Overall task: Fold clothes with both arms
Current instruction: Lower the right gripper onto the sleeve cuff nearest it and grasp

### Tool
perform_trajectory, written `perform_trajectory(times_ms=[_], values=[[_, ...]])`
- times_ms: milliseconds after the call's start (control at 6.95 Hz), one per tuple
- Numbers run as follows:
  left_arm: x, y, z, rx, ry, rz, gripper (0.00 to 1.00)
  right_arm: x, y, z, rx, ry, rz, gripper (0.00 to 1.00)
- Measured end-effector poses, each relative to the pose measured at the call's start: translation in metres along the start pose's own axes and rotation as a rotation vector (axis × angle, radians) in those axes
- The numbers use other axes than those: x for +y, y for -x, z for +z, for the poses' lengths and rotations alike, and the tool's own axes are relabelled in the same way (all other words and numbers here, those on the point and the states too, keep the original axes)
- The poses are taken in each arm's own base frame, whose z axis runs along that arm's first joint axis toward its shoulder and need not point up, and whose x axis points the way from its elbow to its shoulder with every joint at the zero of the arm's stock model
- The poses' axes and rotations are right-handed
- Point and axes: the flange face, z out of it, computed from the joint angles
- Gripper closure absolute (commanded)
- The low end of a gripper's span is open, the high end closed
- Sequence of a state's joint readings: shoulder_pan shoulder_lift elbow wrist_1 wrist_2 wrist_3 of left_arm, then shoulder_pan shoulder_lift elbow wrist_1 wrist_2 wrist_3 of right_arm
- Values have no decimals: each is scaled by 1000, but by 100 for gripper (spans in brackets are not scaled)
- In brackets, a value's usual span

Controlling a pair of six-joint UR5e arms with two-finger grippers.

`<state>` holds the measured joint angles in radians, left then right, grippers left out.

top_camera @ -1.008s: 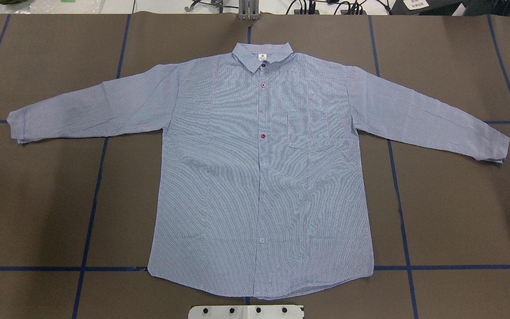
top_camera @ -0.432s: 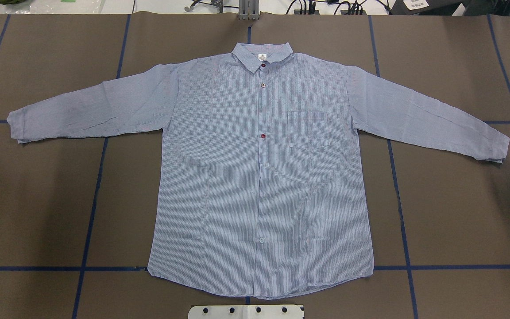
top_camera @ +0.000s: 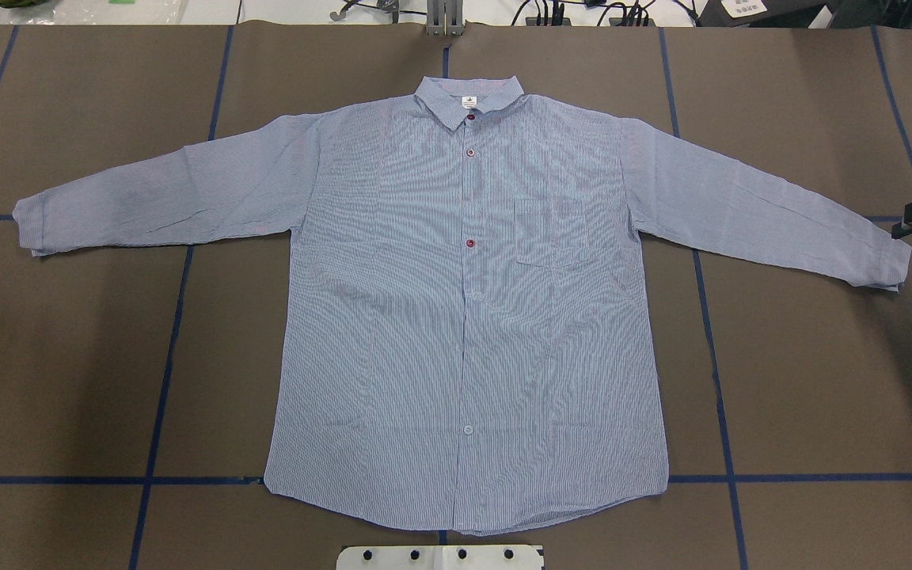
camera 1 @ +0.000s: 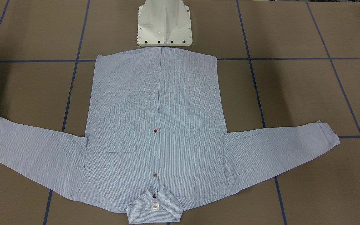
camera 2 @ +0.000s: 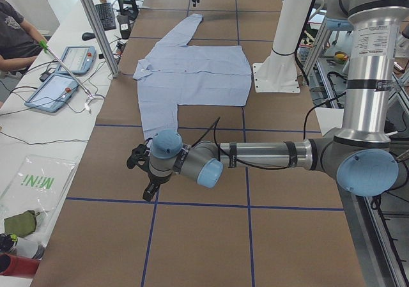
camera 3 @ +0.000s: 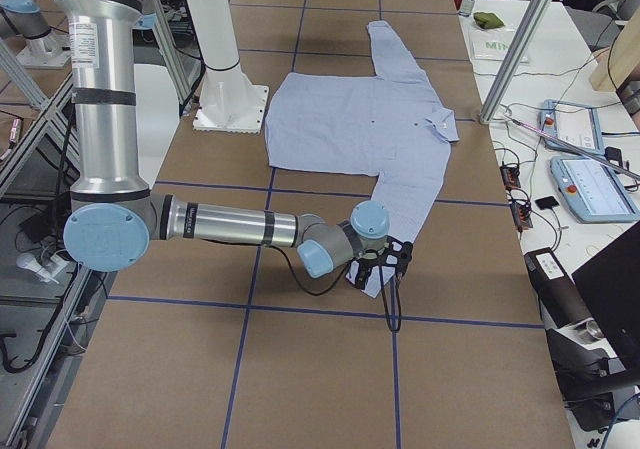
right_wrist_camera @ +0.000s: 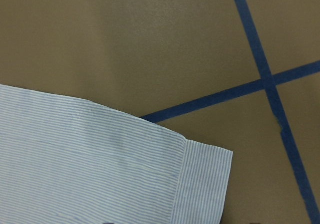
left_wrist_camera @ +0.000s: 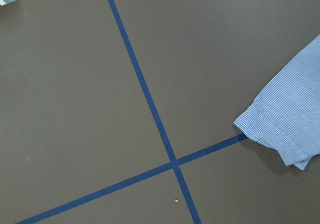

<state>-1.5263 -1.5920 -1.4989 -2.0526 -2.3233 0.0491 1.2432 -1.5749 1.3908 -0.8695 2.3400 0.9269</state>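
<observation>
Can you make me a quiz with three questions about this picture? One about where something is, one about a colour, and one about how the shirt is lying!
1. Where is the collar of the shirt, counted from the white base?
A. At the end nearest it
B. At the end farthest from it
C. Hidden under the shirt

2. What colour are the tape lines on the table?
A. Blue
B. Yellow
C. Green

3. How is the shirt lying?
A. Folded in half
B. Rolled into a ball
C. Spread flat with both sleeves stretched out

Answers:
1 B: the hem lies by the base and the collar at the opposite end.
2 A: every line on the brown cover is blue.
3 C: the whole front shows, and no part is folded over.
</observation>
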Motion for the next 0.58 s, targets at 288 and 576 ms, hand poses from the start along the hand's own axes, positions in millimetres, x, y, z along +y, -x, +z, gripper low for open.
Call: perform_trajectory(times_ms=[288, 576], values=[[-1, -1, -1, 0, -2, 2, 1, 12, -4, 21, -5, 14, 36, 10], [0, -1, -1, 1, -2, 2, 1, 19, -1, 32, 1, 31, 45, 23]])
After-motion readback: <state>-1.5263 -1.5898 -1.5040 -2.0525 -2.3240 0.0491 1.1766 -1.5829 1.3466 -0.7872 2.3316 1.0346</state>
